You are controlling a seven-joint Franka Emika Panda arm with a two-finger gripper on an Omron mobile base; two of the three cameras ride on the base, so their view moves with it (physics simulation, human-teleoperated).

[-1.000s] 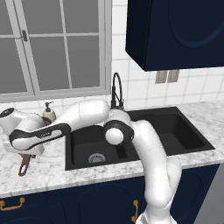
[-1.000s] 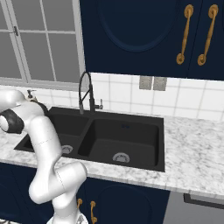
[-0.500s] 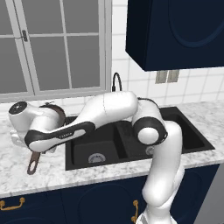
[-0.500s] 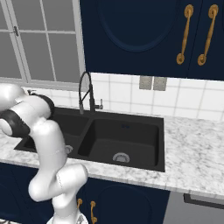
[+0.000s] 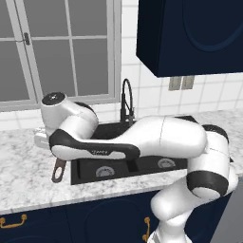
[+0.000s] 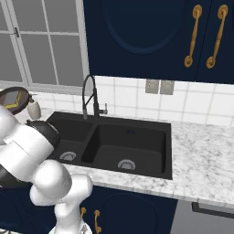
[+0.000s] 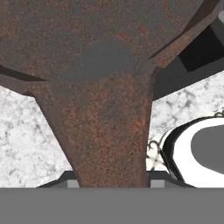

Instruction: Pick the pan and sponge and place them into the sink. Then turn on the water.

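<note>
My gripper (image 7: 112, 181) is shut on the handle of the pan (image 7: 105, 87), whose rusty brown inside and handle are seen from very close in the hand view. In the left base view the handle's ringed end (image 5: 58, 171) hangs below my forearm, just left of the sink (image 5: 85, 167). From the right base view the pan (image 6: 13, 98) is lifted and tilted above the counter, left of the black double sink (image 6: 151, 153). A yellowish patch shows on the pan's face; I cannot tell whether it is the sponge.
A black gooseneck faucet (image 5: 126, 100) (image 6: 89, 97) stands behind the sink's divider. A beige soap bottle (image 6: 33, 109) sits on the counter beside the lifted pan. Marble counter (image 6: 201, 155) runs to the right of the sink, and a window fills the wall at left.
My arm has swung round and carried the pan to the right; the handle's end now hangs nearer the sink's left edge, but still over the counter.
</note>
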